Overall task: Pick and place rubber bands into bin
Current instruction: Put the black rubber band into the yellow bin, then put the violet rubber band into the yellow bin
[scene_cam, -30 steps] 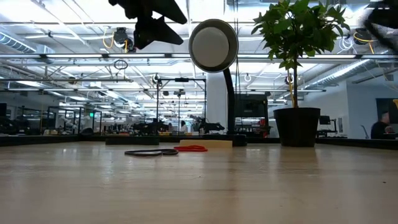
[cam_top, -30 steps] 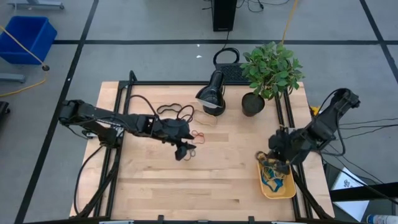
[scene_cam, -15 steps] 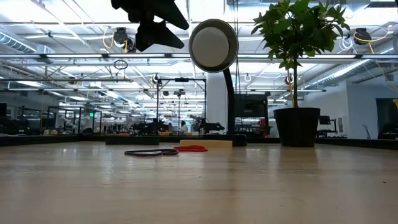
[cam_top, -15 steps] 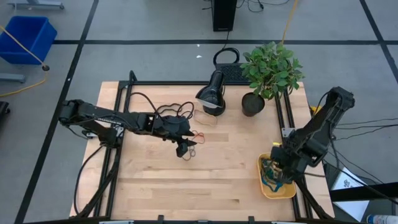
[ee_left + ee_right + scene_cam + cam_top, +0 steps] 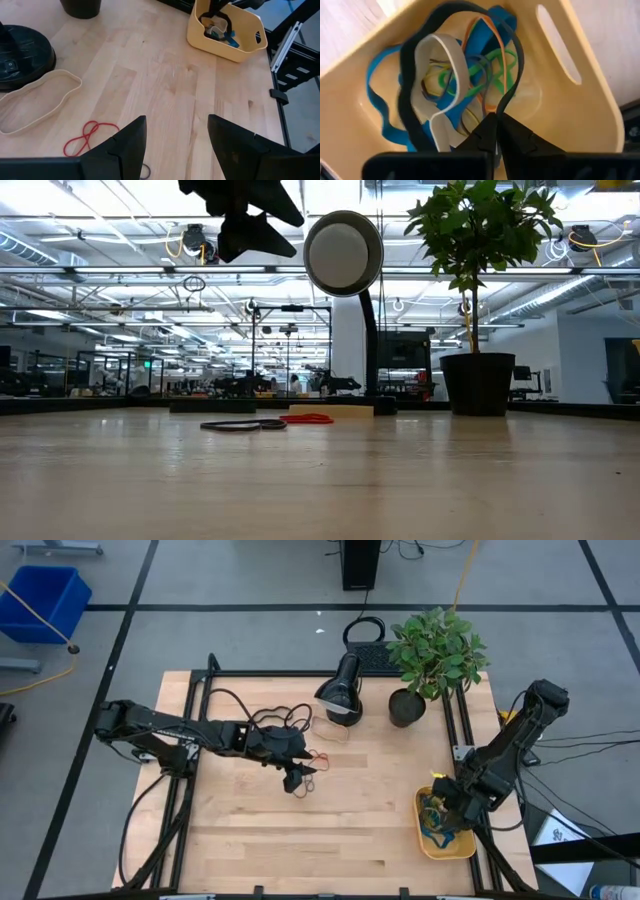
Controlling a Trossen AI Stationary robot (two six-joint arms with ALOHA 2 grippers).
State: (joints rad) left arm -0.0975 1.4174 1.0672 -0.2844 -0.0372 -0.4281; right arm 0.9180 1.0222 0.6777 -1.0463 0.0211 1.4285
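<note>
Right gripper (image 5: 492, 131), jaws together on a black band (image 5: 410, 112), hangs inside the yellow bin (image 5: 580, 107); stretchy rubber could cling and ride back out on release. Left gripper (image 5: 175, 137), jaws apart, hovers over the thin red band (image 5: 87, 137) and flat tan loop (image 5: 37, 100) on grainy wood.

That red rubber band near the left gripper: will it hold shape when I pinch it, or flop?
The red rubber band lies thin, twisted into loops on the table, so it will likely flop and dangle. Lying so flat, the left gripper may slide it rather than catch it.
</note>
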